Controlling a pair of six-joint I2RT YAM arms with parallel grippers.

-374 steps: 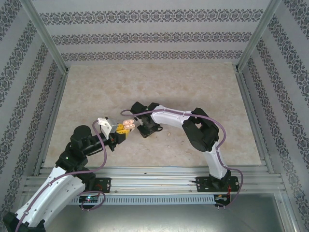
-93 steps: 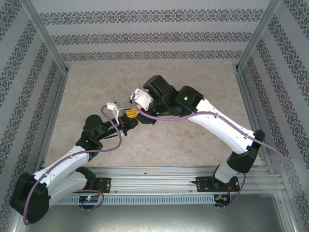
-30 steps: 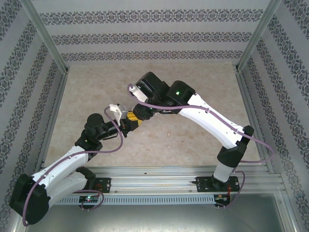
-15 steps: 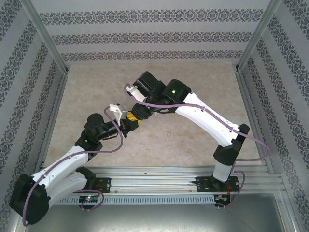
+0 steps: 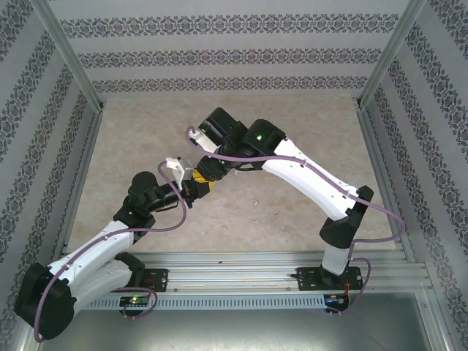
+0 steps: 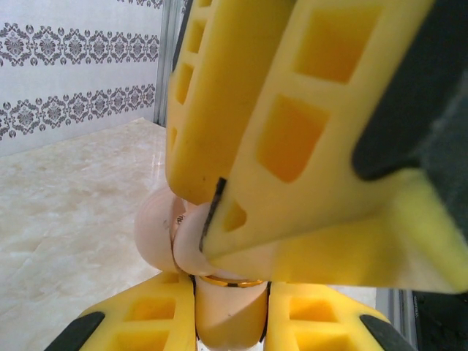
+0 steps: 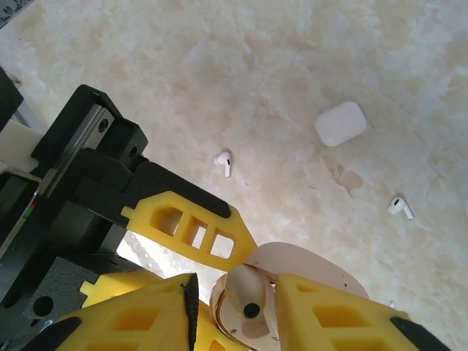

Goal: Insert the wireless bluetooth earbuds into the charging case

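The charging case [image 7: 340,123], small, glossy and white, lies closed on the marble table. One white earbud [image 7: 224,162] lies to its left and another white earbud [image 7: 399,207] to its lower right, both apart from it. Neither gripper touches them. My left gripper [image 6: 230,292] [image 5: 194,186] is shut on a tan pod with a gold ring [image 6: 228,311], held above the table. My right gripper [image 7: 245,311] [image 5: 208,173] comes down onto it from above, part open around a tan rounded piece with a dark hole [image 7: 248,289] at the pod's open top.
The right gripper's yellow fingers [image 6: 292,131] press close over the left one's. Bare marble table [image 5: 292,146] spreads all round, bounded by patterned walls and metal posts [image 5: 69,62]. A metal rail [image 5: 241,267] runs along the near edge.
The right gripper has risen well above the table. Both grippers are now together at the tan pod, and their openings are unchanged.
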